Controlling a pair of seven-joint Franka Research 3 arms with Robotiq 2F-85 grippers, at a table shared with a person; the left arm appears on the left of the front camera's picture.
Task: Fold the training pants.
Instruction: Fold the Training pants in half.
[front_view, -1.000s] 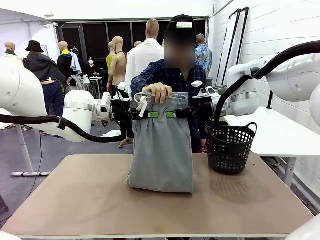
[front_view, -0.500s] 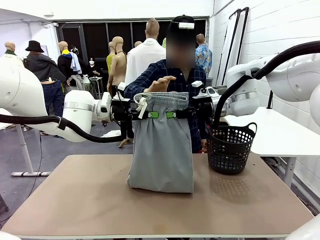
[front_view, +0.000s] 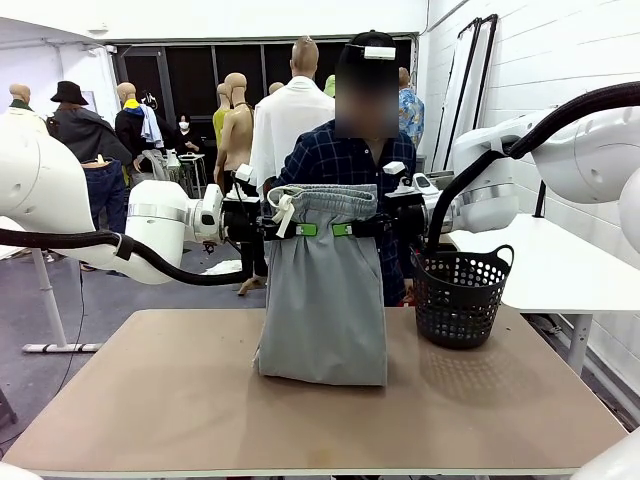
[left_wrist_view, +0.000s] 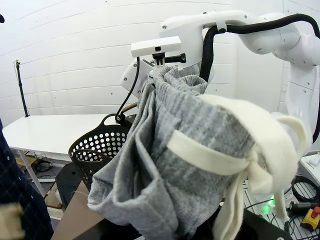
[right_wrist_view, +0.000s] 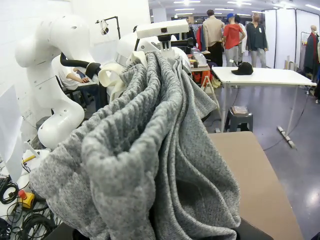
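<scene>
Two white robot arms hold the training pants (front_view: 323, 300) up between them above a tan table (front_view: 180, 400), while a person in a dark checked shirt (front_view: 345, 160) stands just behind the garment at the far side. A moment earlier the person's hand rested on the top of the waistband, then lifted off; now it has dropped out of sight behind the cloth, so the pants hang from the two grippers alone. That suggests the person has finished straightening the top edge and the robot is free to lay the garment down for its next fold. The left gripper (front_view: 305, 229) and the right gripper (front_view: 343, 229) meet near the middle of the waistband, each with its green-padded fingers clamped together on the gathered fabric. The pants are already doubled lengthwise into a tall, narrow panel whose lower edge rests on the table, bulging slightly where the cloth piles up. The material is a soft, light grey jersey; close up, the wrist cameras show a fine ribbed knit at the waistband (right_wrist_view: 145, 130), bunched into thick, loose folds. A flat white drawstring (left_wrist_view: 235, 160), knotted and looped, dangles from the waistband's left corner. Just to the right of the pants sits a black plastic basket (front_view: 462, 295) with a perforated wall and a thin arched handle, near the garment but not touching it.
</scene>
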